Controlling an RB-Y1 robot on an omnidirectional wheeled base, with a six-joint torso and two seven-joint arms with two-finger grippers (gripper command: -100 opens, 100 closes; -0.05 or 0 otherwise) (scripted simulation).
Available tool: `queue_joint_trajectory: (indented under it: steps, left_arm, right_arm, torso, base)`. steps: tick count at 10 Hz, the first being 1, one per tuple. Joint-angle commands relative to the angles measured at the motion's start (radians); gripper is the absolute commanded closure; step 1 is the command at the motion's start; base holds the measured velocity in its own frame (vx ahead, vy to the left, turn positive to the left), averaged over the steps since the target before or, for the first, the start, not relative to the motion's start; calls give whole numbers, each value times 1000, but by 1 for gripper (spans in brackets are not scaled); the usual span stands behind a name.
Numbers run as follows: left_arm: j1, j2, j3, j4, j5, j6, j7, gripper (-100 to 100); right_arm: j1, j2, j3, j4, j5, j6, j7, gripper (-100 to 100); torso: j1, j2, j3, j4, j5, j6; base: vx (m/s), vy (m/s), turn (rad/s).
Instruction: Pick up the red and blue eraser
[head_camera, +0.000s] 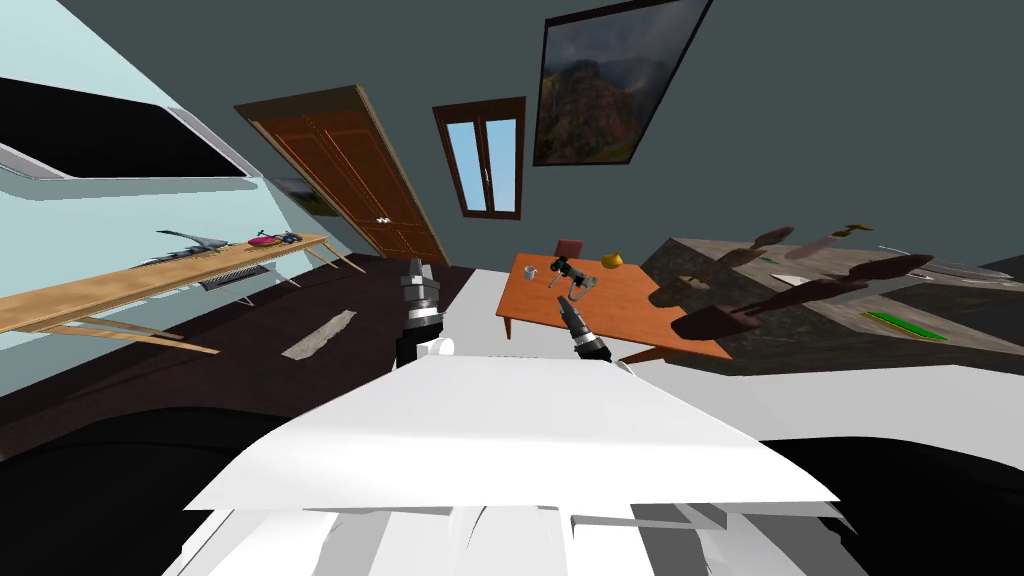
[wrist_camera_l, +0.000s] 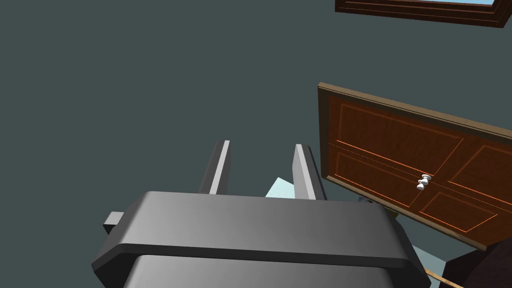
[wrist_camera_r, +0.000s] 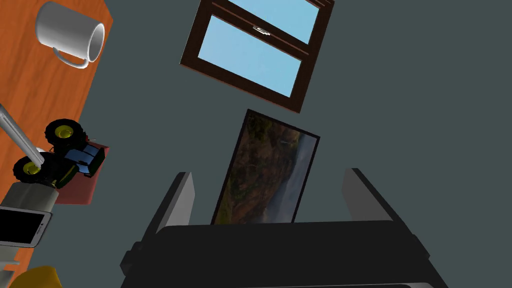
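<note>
My right pincer (wrist_camera_r: 267, 172) is spread and empty at the orange counter's (head_camera: 640, 290) near edge. My left pincer (wrist_camera_l: 262, 145) is narrowly parted and empty, above open floor (head_camera: 150, 380). The eraser is not in sight.

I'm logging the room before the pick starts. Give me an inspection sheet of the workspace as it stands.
Surface: orange table, ahead of me.
Job's things: the eraser, not in sight.
Clutter: mug, toy tractor, phone and a yellow thing on the table.
Grippers: right gripper open, empty, near the table's front edge; left gripper held up left of the table.
Cables: nothing seen.
Surroundings: door, window and picture on the dark wall; counter at right.
</note>
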Motion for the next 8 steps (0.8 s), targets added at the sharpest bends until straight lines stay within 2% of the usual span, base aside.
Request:
queue_joint_trajectory:
  steps: [1,3,4,5,6,8]
  left_arm:
    - [0,0,0,0,0,0,0,0]
    - [0,0,0,0,0,0,0,0]
    - [0,0,0,0,0,0,0,0]
    - [0,0,0,0,0,0,0,0]
    - [0,0,0,0,0,0,0,0]
    - [0,0,0,0,0,0,0,0]
  right_arm:
    - [-3,-32,15,38,24,-2,-1,-100]
    - [7,-98,77,97,93,25,-3,-100]
    - [7,-113,77,103,95,25,-3,-100]
    - [12,-153,110,137,130,39,-4,-100]
    - [12,-154,110,137,130,39,-4,-100]
    - [21,-218,174,204,198,68,-2,-100]
  torso:
    - [0,0,0,0,0,0]
    - [1,-2,-1,0,0,0]
    - [0,0,0,0,0,0]
    - [0,-1,-1,0,0,0]
    - [0,-2,-1,0,0,0]
    - [1,-4,-2,-1,0,0]
  base:
    - [-95,-37,47]
    - [-103,-28,129]
    - [-96,-28,70]
    - [-84,-27,165]
    - [-58,-19,68]
    - [-75,-15,210]
